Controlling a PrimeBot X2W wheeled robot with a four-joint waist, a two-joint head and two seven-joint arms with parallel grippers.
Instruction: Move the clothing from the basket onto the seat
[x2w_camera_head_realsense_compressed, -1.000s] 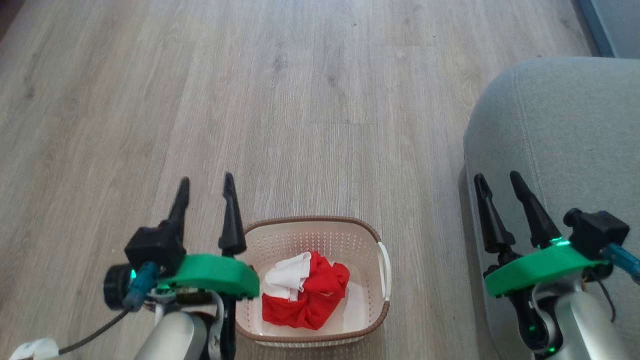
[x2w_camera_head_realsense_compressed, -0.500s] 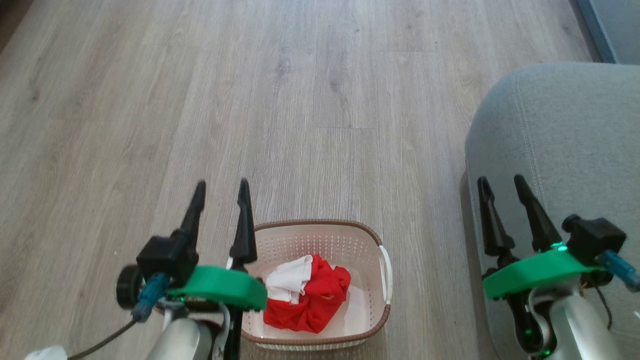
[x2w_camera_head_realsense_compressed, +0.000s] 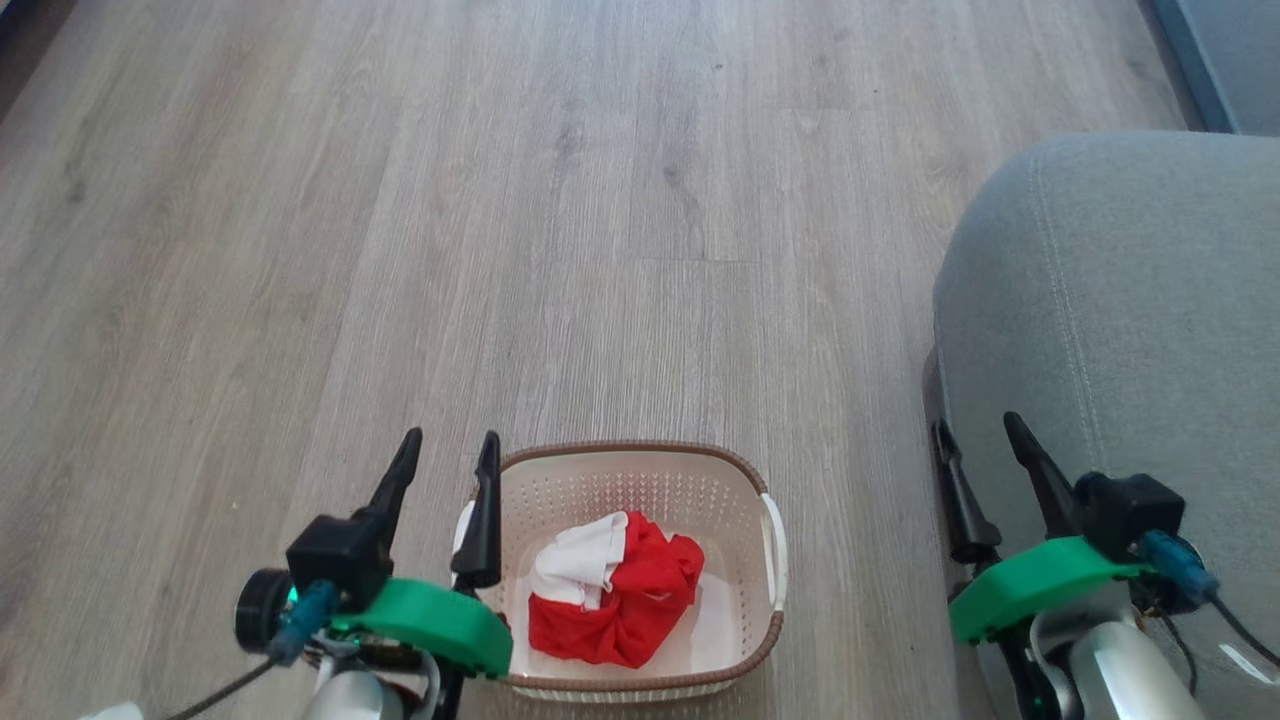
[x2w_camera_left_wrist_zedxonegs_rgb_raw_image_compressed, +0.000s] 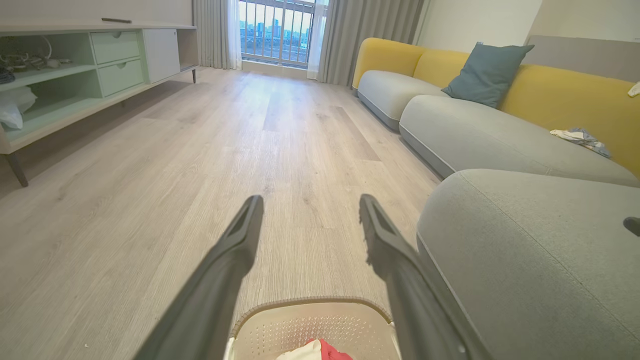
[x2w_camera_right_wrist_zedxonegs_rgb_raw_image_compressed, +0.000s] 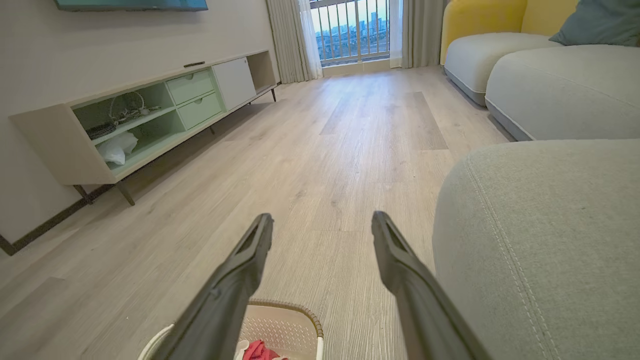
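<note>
My left hand (x2w_camera_head_realsense_compressed: 451, 435) hangs released just at the left side of the basket (x2w_camera_head_realsense_compressed: 620, 449). Its two dark fingers are spread apart and hold nothing, and the inner finger lines up with the basket's white left handle. The basket sits on the wood floor (x2w_camera_head_realsense_compressed: 560, 200) right below me. The clothing (x2w_camera_head_realsense_compressed: 620, 595) lies bunched inside it, a red heap with a white fold on its left side, and neither hand touches it.

My right hand (x2w_camera_head_realsense_compressed: 974, 420) is released too, fingers wide and empty. It is well to the right of the basket, over the near edge of the seat (x2w_camera_head_realsense_compressed: 1130, 300). The seat is a light grey cushion with a rounded corner and a stitched seam. It stands to the right of the basket, with a strip of floor between them.

Beyond the basket the floor runs on. To the right is a grey and yellow sofa (x2w_camera_left_wrist_zedxonegs_rgb_raw_image_compressed: 470, 130) with a blue pillow (x2w_camera_left_wrist_zedxonegs_rgb_raw_image_compressed: 487, 74). To the left is a pale green cabinet (x2w_camera_left_wrist_zedxonegs_rgb_raw_image_compressed: 115, 60), and at the far end a curtained window (x2w_camera_left_wrist_zedxonegs_rgb_raw_image_compressed: 277, 30).
</note>
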